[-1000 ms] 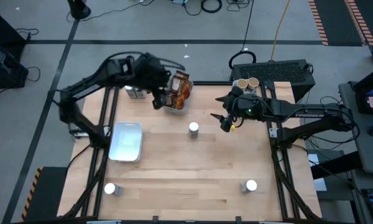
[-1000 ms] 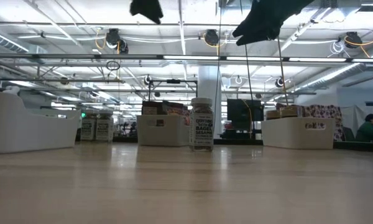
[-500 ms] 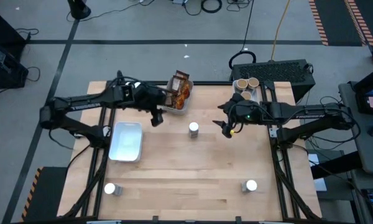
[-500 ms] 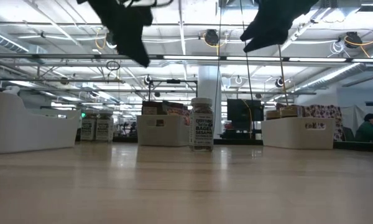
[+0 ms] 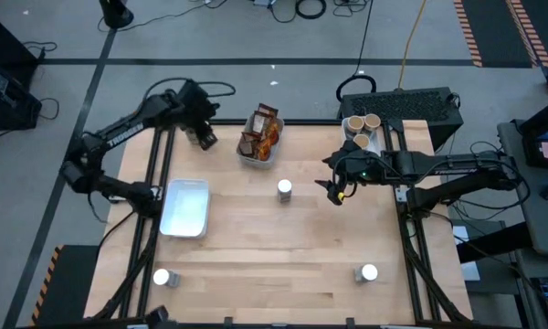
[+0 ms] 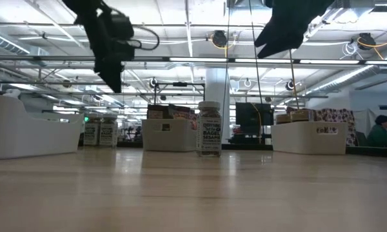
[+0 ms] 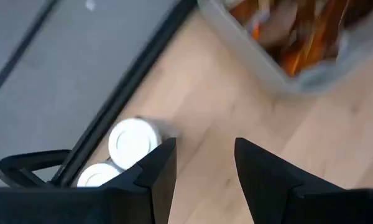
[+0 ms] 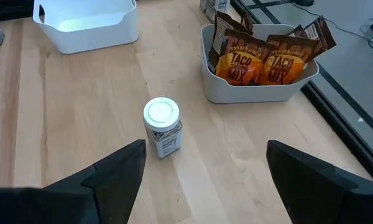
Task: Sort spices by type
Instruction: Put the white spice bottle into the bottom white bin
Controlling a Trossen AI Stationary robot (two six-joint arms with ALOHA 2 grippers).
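The left gripper (image 5: 204, 137), jaws open and empty, has swung back to the far-left jars (image 5: 197, 135), while the right gripper's (image 5: 336, 189) wide-open jaws hover near the middle jar (image 5: 284, 189), still unsorted.

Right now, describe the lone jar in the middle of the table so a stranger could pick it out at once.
Start at the grey tray of taco mix packets at the table's far edge. Just in front of it, toward the table's centre, stands a small white-capped jar with a printed label, upright on bare wood. Unlike the other white-capped jars near the table's edges and corners, it stands alone mid-table, closest to the right pincer.
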